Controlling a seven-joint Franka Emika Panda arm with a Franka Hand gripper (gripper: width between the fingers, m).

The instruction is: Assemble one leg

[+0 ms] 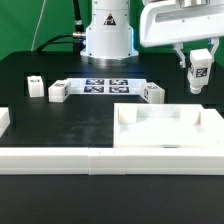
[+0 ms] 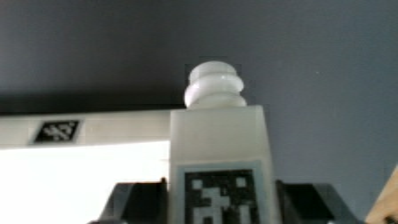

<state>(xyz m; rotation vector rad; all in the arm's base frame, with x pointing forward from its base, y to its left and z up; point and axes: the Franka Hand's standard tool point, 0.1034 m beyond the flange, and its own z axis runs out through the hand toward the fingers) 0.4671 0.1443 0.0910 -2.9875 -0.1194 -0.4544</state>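
My gripper is in the air at the exterior view's right, above the far right corner of the large white tray-like part. It is shut on a white leg with a tagged side. In the wrist view that leg stands between my dark fingers, its rounded peg end pointing away, and a tagged edge of the tray lies beneath it. Three more legs lie on the black table: one at the far left, one beside it, one near the tray.
The marker board lies flat in front of the robot base. A long white wall runs across the table, with more black tabletop in front of it, with a short white piece at the left edge.
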